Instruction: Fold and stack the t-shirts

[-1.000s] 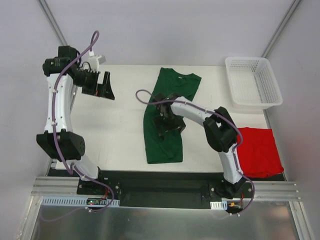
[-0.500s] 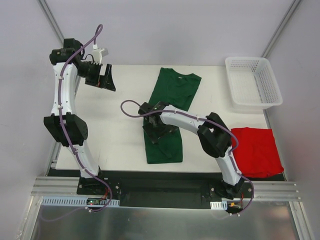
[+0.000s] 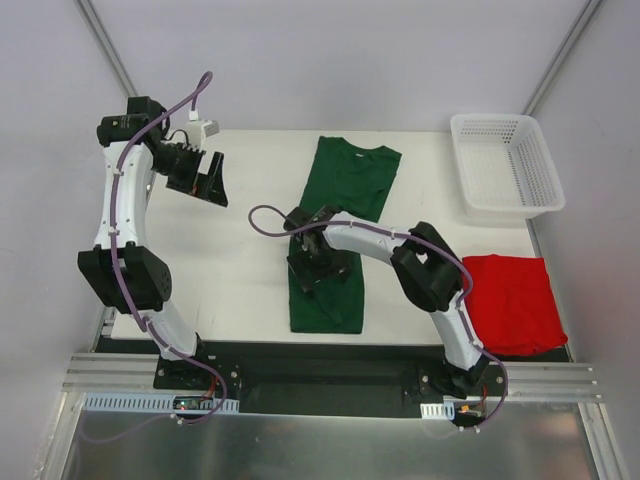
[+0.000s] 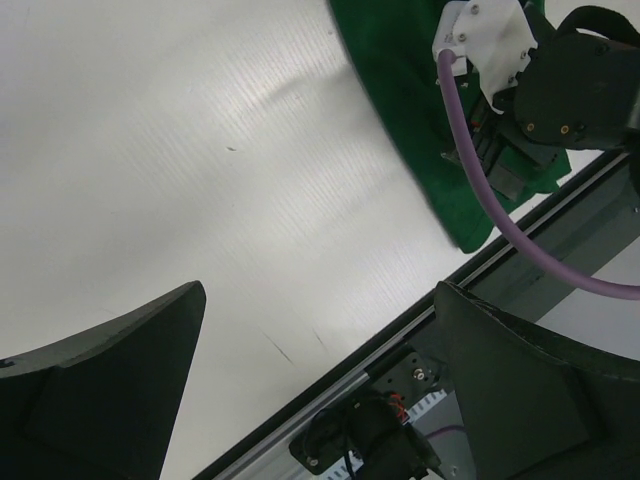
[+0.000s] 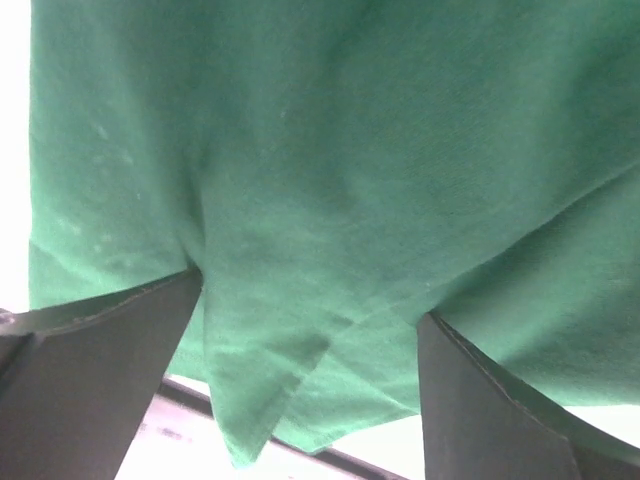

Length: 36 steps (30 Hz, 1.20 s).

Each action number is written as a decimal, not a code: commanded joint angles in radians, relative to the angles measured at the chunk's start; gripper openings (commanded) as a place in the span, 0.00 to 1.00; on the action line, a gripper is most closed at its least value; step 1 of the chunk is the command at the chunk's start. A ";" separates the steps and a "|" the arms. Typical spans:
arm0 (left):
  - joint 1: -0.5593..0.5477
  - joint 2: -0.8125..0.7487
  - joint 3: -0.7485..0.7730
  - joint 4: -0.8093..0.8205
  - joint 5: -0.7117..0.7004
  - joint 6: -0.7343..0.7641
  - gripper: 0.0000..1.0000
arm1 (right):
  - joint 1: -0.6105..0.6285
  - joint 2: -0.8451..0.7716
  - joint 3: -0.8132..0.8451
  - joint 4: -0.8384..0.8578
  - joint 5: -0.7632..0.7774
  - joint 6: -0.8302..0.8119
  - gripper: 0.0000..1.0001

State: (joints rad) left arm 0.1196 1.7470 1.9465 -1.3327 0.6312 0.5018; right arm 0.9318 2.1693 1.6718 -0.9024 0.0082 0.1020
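Observation:
A dark green t-shirt (image 3: 347,178) lies lengthwise in the middle of the table, its lower half narrowed by a fold. My right gripper (image 3: 318,264) sits low over that lower half. In the right wrist view its fingers (image 5: 110,370) stand wide apart, the right gripper (image 5: 310,300) open, with green cloth (image 5: 350,150) and a loose folded corner filling the gap. My left gripper (image 3: 208,178) hangs open above the table's back left, well away from the shirt. In the left wrist view the left gripper (image 4: 320,292) holds nothing, and the green shirt (image 4: 400,90) shows at the upper right.
A folded red t-shirt (image 3: 515,300) lies at the table's right front. A white plastic basket (image 3: 505,160) stands at the back right. The right arm's wrist and purple cable (image 4: 560,90) show in the left wrist view. The table's front rail (image 3: 320,365) runs below.
My right gripper slid left across the green shirt's lower half, then edged slightly toward the front. The left arm came down a little, its gripper staying open.

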 commanded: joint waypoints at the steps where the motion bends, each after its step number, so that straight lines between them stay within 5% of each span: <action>1: 0.005 -0.075 -0.040 -0.077 -0.021 0.052 0.99 | 0.016 0.017 -0.118 -0.009 -0.207 0.088 0.96; 13: 0.020 -0.129 -0.124 -0.054 -0.041 0.064 0.99 | 0.021 -0.031 -0.012 -0.133 -0.441 0.197 0.96; 23: 0.043 -0.182 -0.198 -0.046 -0.048 0.067 0.99 | -0.071 -0.020 0.391 -0.371 0.051 0.162 0.96; 29: 0.060 -0.233 -0.244 -0.046 -0.050 0.069 0.99 | -0.246 -0.049 0.223 -0.130 0.085 0.341 0.96; 36: 0.066 -0.270 -0.270 -0.046 -0.065 0.067 0.99 | -0.310 0.124 0.443 -0.124 0.072 0.542 0.96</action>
State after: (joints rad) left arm 0.1780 1.5215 1.6875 -1.3361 0.5667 0.5438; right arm 0.5995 2.2360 1.9804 -1.0573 0.0723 0.4843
